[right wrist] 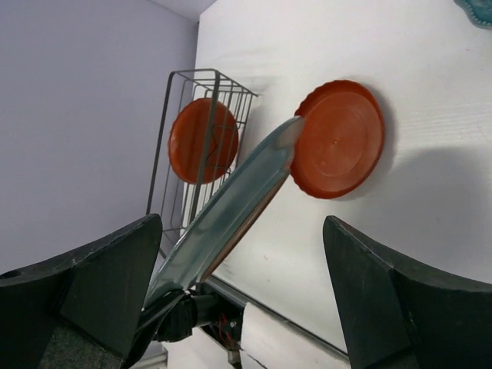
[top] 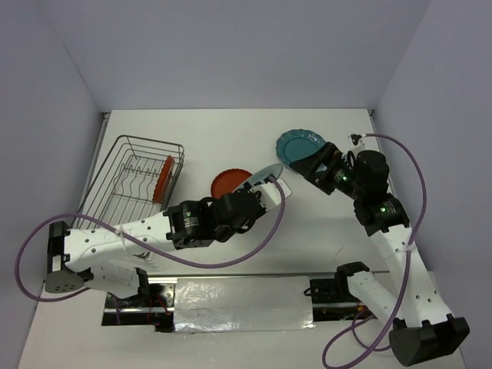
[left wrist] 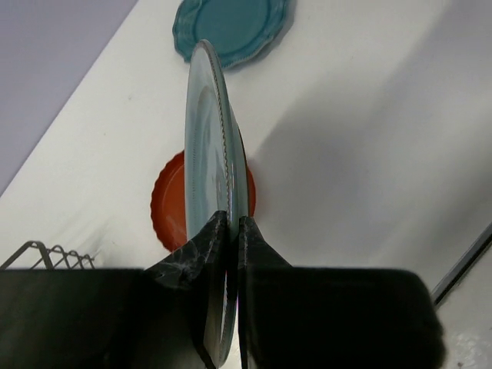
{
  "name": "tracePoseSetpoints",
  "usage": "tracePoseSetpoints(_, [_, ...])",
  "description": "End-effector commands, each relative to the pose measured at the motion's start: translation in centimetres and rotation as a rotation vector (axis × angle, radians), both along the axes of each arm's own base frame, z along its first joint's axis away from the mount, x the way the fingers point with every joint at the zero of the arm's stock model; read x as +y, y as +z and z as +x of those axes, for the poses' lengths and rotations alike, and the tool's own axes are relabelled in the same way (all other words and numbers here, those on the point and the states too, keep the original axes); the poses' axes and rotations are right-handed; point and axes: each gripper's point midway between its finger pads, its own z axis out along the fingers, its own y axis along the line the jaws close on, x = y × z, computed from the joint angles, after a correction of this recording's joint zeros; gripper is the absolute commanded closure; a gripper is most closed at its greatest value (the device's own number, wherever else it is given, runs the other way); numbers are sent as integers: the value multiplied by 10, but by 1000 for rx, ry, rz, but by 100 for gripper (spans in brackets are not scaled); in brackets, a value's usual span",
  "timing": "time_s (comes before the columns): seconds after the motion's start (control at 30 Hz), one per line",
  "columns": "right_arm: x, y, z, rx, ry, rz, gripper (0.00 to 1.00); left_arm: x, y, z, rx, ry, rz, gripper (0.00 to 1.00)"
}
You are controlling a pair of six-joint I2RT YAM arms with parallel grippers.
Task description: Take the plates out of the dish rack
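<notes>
Left gripper (left wrist: 232,223) clamping grey-teal plate (left wrist: 204,138) by rim, holding it edge-up over table (top: 192,131). Right gripper (right wrist: 242,231) hovering, fingers apart, near teal scalloped plate (top: 296,144) at its 11 o'clock. Red plate (top: 231,181) lying at 9 o'clock; second red plate (top: 162,178) standing in dish rack (top: 115,173).

Top external: fixed, high, behind the arm bases. Looks down and toward the far wall, whole table (top: 231,138) in frame, distant.

Left wrist: very close, sighting along the left jaws, edge-on to the grey-teal plate (left wrist: 204,154), facing far-right.

Right wrist: raised, sighting between the right jaws, leftward to the dish rack (right wrist: 194,72).

All three share the flat red-orange plate (top: 229,181).
</notes>
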Motion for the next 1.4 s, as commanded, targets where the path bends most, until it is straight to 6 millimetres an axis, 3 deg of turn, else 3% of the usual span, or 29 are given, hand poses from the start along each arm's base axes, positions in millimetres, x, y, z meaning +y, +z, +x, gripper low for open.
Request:
tracePoseSetpoints(0.0, [6, 8, -10, -9, 37, 6, 8, -18, 71, 5, -169, 52, -219, 100])
tracePoseSetpoints(0.13, [17, 4, -15, 7, 76, 1, 9, -36, 61, 2, -174, 35, -184, 100])
tracePoseSetpoints(0.4, [36, -31, -12, 83, 134, -21, 10, -65, 47, -8, -215, 15, -138, 100])
tracePoseSetpoints(0.63, [46, -51, -11, 101, 186, -5, 15, -67, 40, -8, -285, 59, -97, 100])
tracePoseSetpoints(0.8, [53, -52, -13, 105, 226, 6, 18, -74, 39, -15, -327, 42, -79, 100])
tracePoseSetpoints(0.9, [53, -53, -11, 81, 224, 10, 28, -81, 34, -16, -332, 30, -67, 100])
tracePoseSetpoints(1.0, [54, -52, -10, 50, 226, 18, 50, -89, 27, -17, -329, 16, -53, 100])
tracePoseSetpoints(1.03, [54, -53, -9, 45, 223, 18, 66, -91, 25, -17, -324, 10, -53, 100])
tracePoseSetpoints(1.1, [57, -53, -6, 30, 235, 25, 83, -94, 20, -17, -323, 8, -38, 100])
tracePoseSetpoints(1.13, [58, -53, -5, 21, 242, 30, 100, -94, 19, -17, -323, 5, -30, 100])
tracePoseSetpoints(1.23, [63, -55, 2, -8, 266, 45, 100, -92, 14, -15, -319, 19, 2, 99])
tracePoseSetpoints(1.37, [69, -54, 14, -90, 296, 73, 100, -89, 6, -16, -300, 18, 19, 83])
